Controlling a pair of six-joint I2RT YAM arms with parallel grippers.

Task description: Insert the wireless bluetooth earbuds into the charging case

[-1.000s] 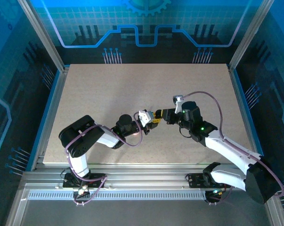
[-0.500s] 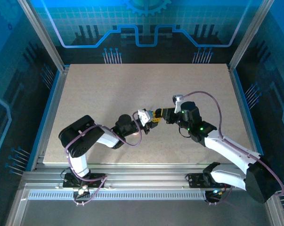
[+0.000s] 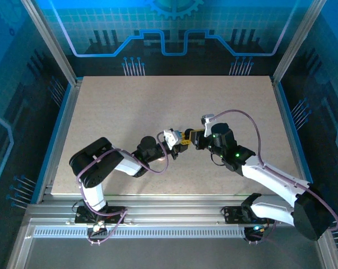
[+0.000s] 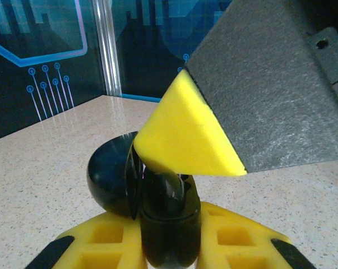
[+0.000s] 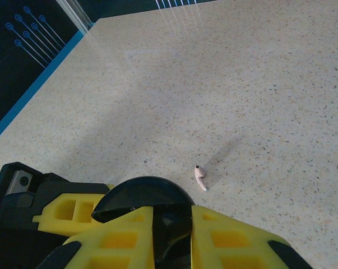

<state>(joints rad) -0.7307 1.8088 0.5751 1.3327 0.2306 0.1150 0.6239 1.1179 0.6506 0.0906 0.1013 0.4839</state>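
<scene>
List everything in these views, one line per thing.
charging case: 1, glossy black, lid looks swung open, mid-table between the two grippers
earbud: 1, pale pink with a dark tip, lying loose on the table beyond the right gripper
table: 1, beige speckled, under everything
backdrop panels: several, blue with printed circuit lines, around the table
frame posts: 2, silver, at the table's far corners
left gripper: 1, yellow fingers, shut on the charging case
right gripper: 1, yellow fingers, part open beside the charging case on the opposite side
</scene>
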